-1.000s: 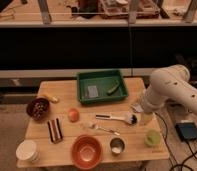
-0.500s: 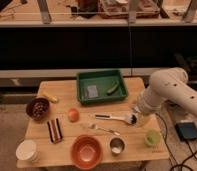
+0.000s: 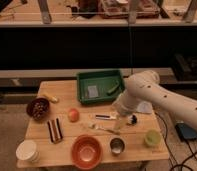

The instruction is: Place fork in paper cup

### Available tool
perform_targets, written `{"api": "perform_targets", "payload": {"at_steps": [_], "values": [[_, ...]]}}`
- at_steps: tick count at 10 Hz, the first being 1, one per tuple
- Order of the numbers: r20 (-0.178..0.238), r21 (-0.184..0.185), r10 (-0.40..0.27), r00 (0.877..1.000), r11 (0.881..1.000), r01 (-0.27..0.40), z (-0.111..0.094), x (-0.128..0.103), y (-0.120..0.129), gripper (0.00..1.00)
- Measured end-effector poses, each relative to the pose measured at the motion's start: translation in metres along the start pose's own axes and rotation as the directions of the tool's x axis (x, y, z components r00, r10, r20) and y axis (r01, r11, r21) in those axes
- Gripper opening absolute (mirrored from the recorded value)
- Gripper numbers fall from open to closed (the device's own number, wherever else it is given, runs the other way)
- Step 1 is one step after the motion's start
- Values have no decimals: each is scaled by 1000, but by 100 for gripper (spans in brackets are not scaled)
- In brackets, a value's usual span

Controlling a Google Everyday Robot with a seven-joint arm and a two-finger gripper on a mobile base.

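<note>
Spread fingers mark the gripper (image 3: 122, 122), which hangs over the wooden table (image 3: 65, 90), up and to the right of the orange bowl (image 3: 87, 151), with nothing caught between them. Its tips line up with the right end of the fork (image 3: 100, 127), which lies flat just above the bowl; whether they touch it I cannot tell. A white-handled utensil (image 3: 105, 117) lies a little farther up. The paper cup (image 3: 27, 150) stands well left of the bowl at the table's corner. A steel cup (image 3: 116, 146) is just right of the bowl, a light green cup (image 3: 152, 138) beyond it. A striped packet (image 3: 55, 130) lies up-left of the bowl, its print unreadable. A green tray (image 3: 99, 75) sits far above.
</note>
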Motion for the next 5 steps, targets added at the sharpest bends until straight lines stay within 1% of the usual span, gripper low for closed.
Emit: {"api": "perform_targets", "payload": {"at_steps": [1,2,3,4,5], "values": [[19,-13,13,1000,1000,-13,19,-6,-1,65],[32,-23,28,999,999,-28,37,-7,0,65],[39,-28,37,999,999,-36,49,-7,0,65],[52,-30,44,998,999,-42,66,-6,0,65],[70,-25,49,996,999,-48,78,-6,0,65]]}}
